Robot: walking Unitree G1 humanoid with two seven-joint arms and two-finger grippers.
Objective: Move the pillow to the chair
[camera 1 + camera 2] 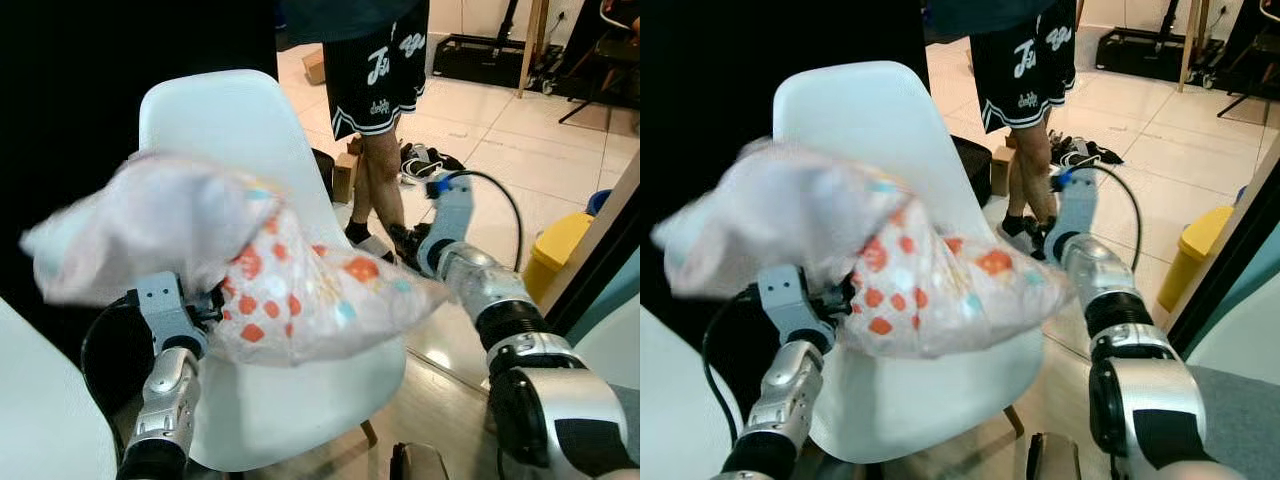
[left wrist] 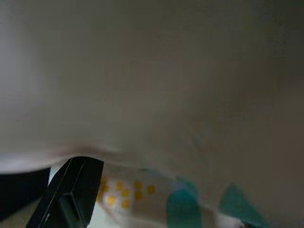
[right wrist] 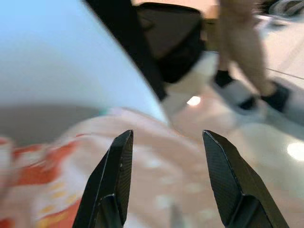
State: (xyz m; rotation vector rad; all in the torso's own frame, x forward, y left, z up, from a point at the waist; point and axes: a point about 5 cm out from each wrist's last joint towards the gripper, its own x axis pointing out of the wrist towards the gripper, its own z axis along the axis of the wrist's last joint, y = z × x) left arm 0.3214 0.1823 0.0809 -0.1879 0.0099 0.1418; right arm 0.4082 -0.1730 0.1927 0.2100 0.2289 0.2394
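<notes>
Left gripper point(image 1: 205, 305): under pillow point(image 1: 290, 290), jaw state cannot tell. Right gripper point(image 3: 166, 185): fingers wide apart, empty, at pillow's right end. Pillow: dotted, held above chair point(image 1: 230, 120) seat, not yet down. Risk: loose hold, pillow may slide off seat edge to floor. Person point(image 1: 375, 70) near behind chair. Containers: yellow bin point(image 1: 560, 255), contents hidden.

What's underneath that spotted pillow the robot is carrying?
Under the white pillow with orange spots is the white moulded plastic chair, its seat rim showing below. The pillow hides most of the seat, so I cannot tell whether they touch.
</notes>
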